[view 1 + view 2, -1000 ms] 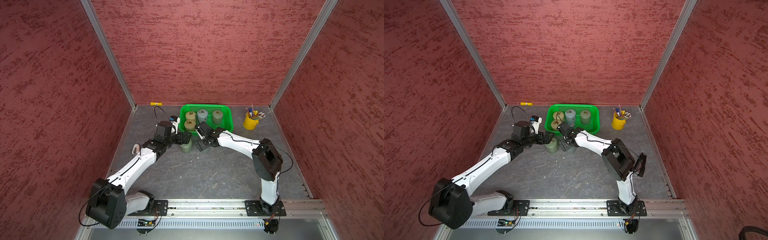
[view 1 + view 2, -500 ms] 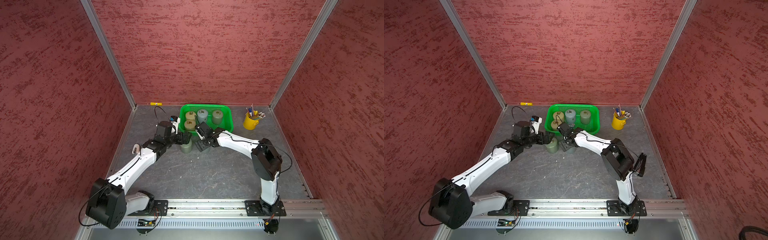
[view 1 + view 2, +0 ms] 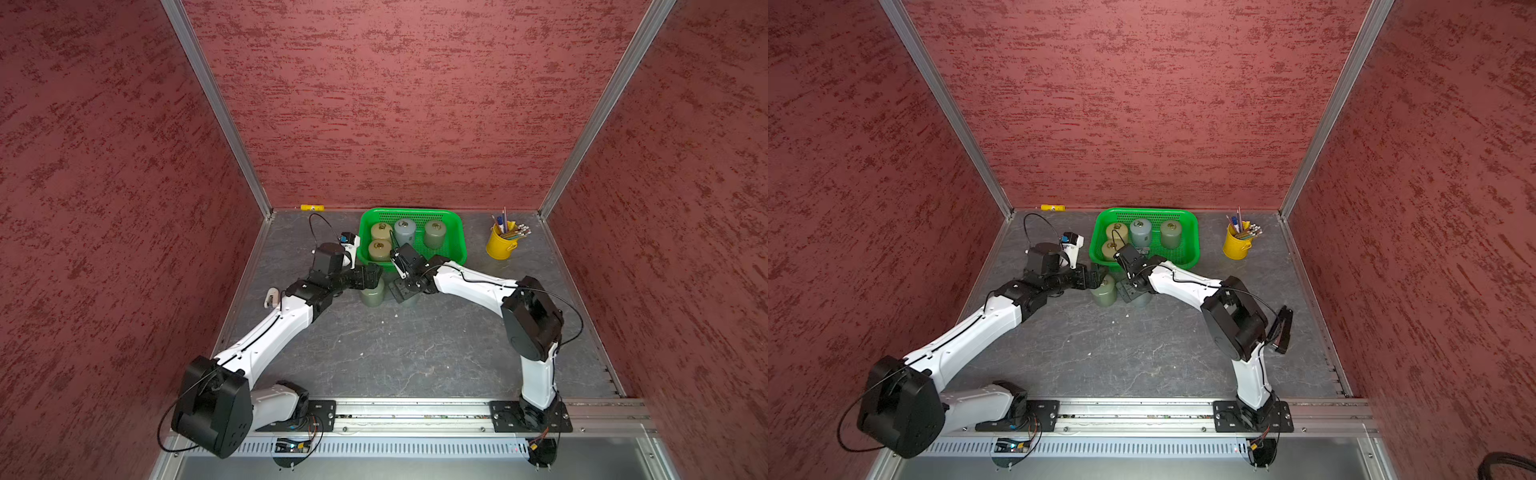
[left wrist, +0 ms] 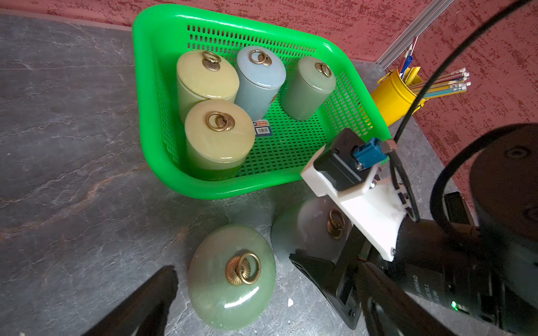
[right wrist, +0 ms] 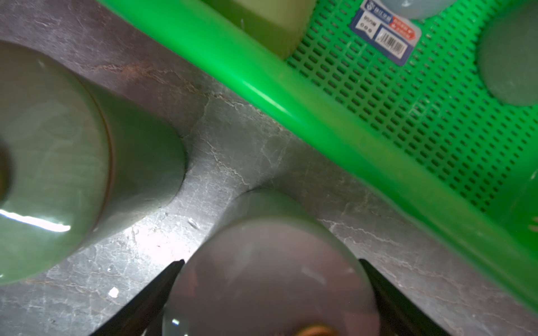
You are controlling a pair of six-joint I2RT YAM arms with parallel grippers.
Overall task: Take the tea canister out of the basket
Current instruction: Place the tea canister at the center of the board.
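Observation:
The green basket [image 3: 457, 232] [image 3: 1196, 232] [image 4: 142, 116] [image 5: 291, 96] stands at the back and holds several lidded tea canisters. Two more stand on the table just in front of it. My left gripper [image 3: 372, 276] [image 3: 1096, 276] [image 4: 231, 263] is open above the green canister [image 3: 372, 293] [image 3: 1104, 291] [image 4: 233, 276] [image 5: 52, 163]. My right gripper [image 3: 401, 291] [image 3: 1129, 291] [image 5: 270, 263] straddles the grey canister [image 3: 1140, 299] [image 4: 308, 229] [image 5: 270, 276], its fingers spread beside the lid. That canister rests upright on the table.
A yellow bucket [image 3: 500, 245] [image 3: 1235, 247] [image 4: 390, 96] of pencils stands right of the basket. A small yellow object [image 3: 311, 207] lies against the back wall. A white hook [image 3: 270, 297] lies by the left arm. Red walls enclose three sides.

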